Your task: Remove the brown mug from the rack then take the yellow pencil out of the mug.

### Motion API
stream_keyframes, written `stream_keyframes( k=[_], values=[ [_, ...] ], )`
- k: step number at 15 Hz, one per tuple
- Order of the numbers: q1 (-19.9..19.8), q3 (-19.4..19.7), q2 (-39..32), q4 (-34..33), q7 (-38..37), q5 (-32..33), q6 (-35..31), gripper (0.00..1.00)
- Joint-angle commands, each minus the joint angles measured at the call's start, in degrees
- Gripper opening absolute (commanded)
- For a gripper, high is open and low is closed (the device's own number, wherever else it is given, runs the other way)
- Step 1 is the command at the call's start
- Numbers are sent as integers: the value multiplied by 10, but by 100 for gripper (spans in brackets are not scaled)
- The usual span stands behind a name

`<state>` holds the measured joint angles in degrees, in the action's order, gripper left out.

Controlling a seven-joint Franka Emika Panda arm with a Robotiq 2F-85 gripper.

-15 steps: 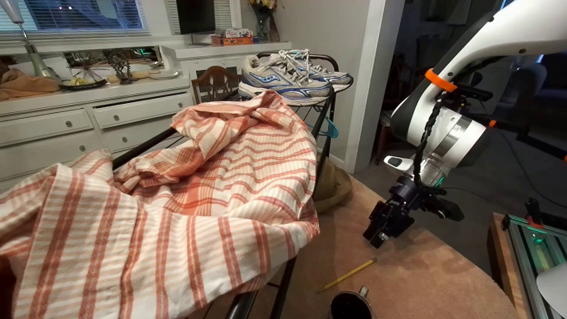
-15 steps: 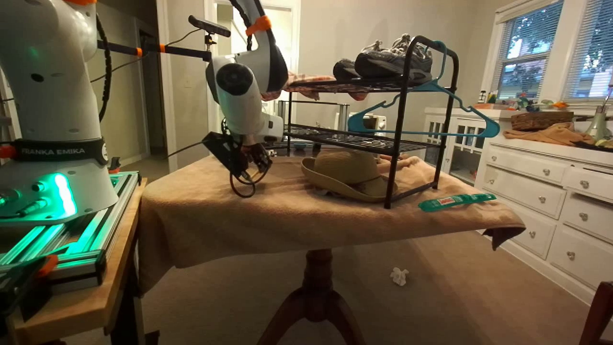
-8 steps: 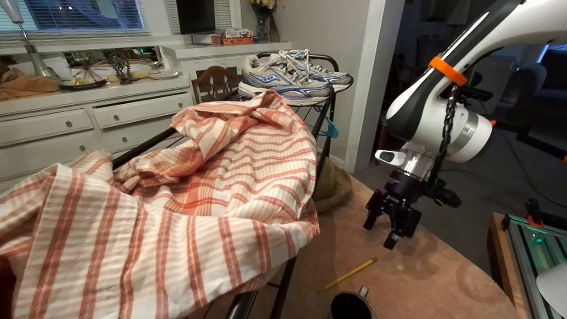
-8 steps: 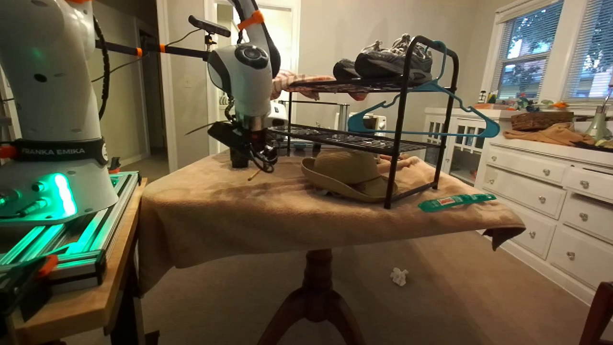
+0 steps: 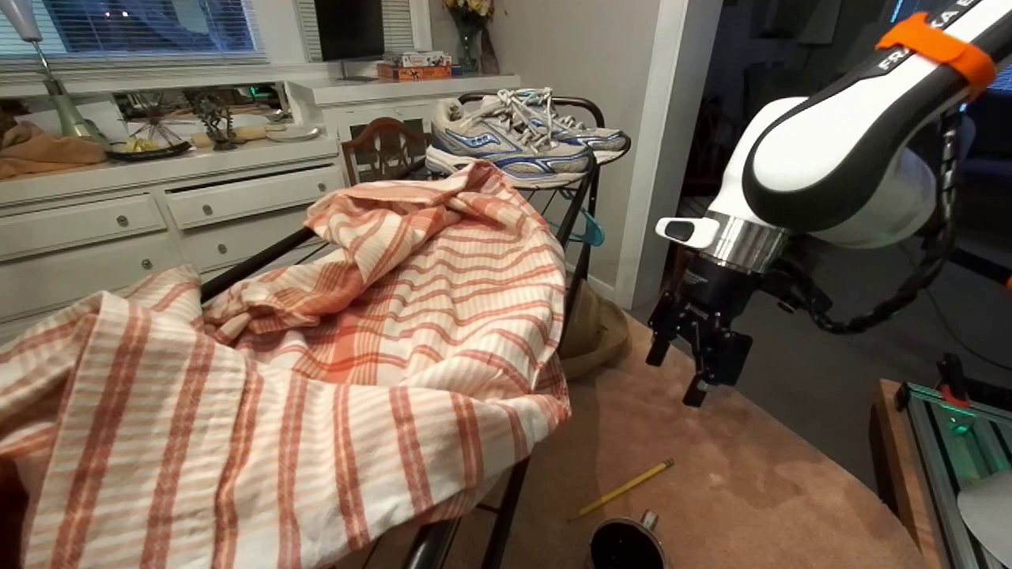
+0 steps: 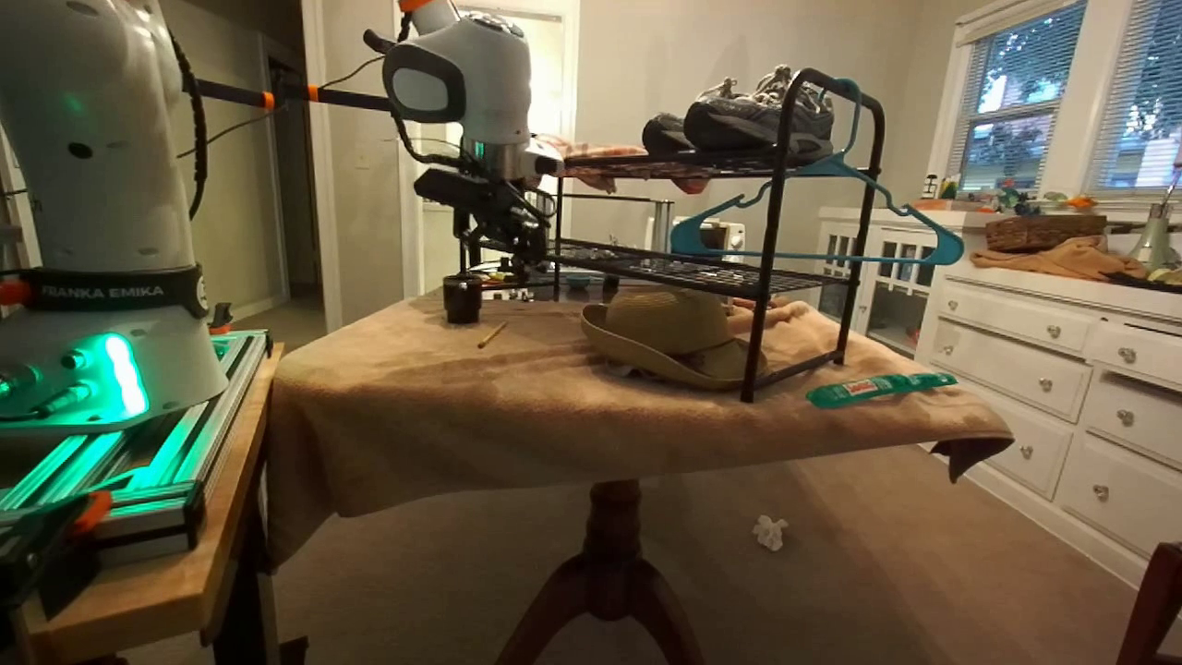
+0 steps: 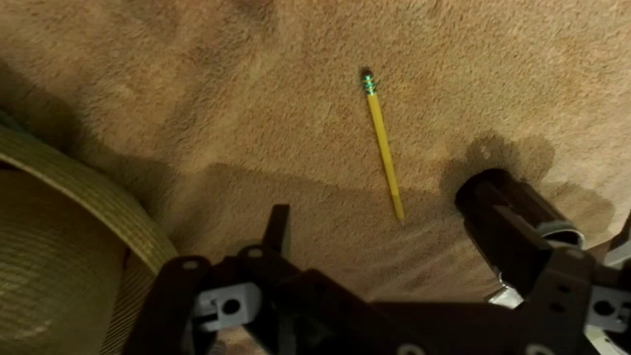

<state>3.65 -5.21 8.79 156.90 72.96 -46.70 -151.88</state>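
The dark brown mug (image 5: 624,545) stands upright on the cloth-covered table; in an exterior view it is a small dark cylinder (image 6: 462,300). Beside it, apart from it, the yellow pencil (image 7: 382,140) lies flat on the cloth, seen too in an exterior view as a yellow pencil (image 5: 624,490). My gripper (image 5: 676,373) hangs above the table, open, with nothing between its fingers. In the wrist view one finger covers part of the mug, and the whole pencil shows, lower down on the table. The rack (image 6: 759,342) is dark metal, with no mug visible on it.
An orange-and-white striped cloth (image 5: 443,332) drapes the rack, with shoes (image 6: 757,120) on top. A blue hanger (image 6: 831,259) hangs from its end. A straw hat (image 6: 669,337) sits under the rack, and a green packet (image 6: 877,389) lies near the table edge.
My gripper has opened and risen away from the table, its wrist turning more upright. The pencil and mug stay where they were on the cloth, now uncovered in an exterior view.
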Motion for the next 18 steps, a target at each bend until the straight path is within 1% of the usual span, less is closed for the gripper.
stream_keyframes(
  k=[1, 2, 3, 4, 5, 7, 8, 9, 10, 12, 13, 15, 18],
  values=[
    [-79, -75, 94, 43, -156, 118, -6, 100],
    [-117, -108, 98, 19, -198, 149, 3, 100],
    [-155, -140, 117, 4, -241, 179, 23, 100],
    [-179, -164, 157, 7, -282, 203, 44, 100],
    [-174, -167, 202, 15, -325, 218, 71, 100],
    [-184, -181, 258, -8, -396, 251, 147, 100],
    [-183, -181, 287, -22, -415, 255, 193, 100],
    [-99, -94, 288, -31, -476, 325, 213, 100],
    [-90, -83, 305, -47, -502, 352, 254, 100],
    [-60, -51, 329, -73, -544, 399, 313, 100],
    [-35, -32, 300, -59, -531, 396, 260, 100],
    [-14, -11, 315, -65, -539, 408, 271, 100],
    [-6, -4, 304, -62, -537, 408, 269, 100]
  ],
)
